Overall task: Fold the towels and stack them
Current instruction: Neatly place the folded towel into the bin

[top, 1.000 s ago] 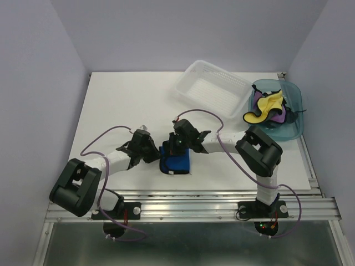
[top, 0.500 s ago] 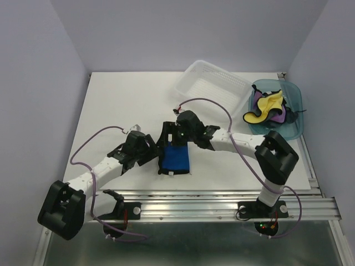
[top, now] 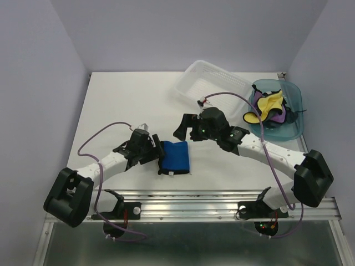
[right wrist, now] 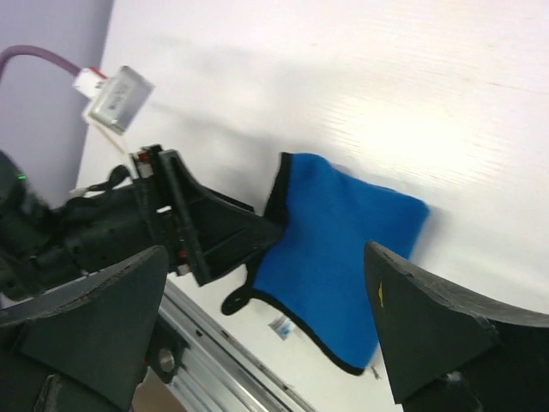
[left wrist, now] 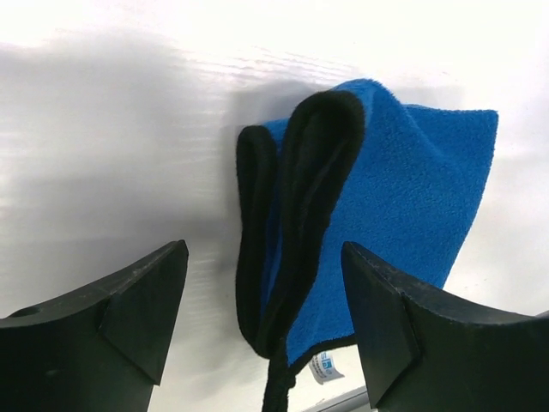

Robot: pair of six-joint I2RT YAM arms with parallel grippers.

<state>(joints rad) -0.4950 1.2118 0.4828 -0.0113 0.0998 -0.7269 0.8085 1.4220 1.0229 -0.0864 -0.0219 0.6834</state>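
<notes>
Looking past the spread left gripper (left wrist: 262,253), only its camera shows the blue towel (left wrist: 403,215) layered; right gripper (right wrist: 264,253) also spread.

A folded towel (top: 176,157) lies on the table (top: 122,105) at 6 o'clock from its middle, near the front edge. The left tool (top: 157,151) is just beside it at its 9 o'clock, and the right tool (top: 184,127) is near its 12 o'clock. The basket (top: 185,77) stands at the table's 1 o'clock. Beside it, at 2 o'clock, is the bin (top: 297,111), with loose towels (top: 266,108) heaped in it.
</notes>
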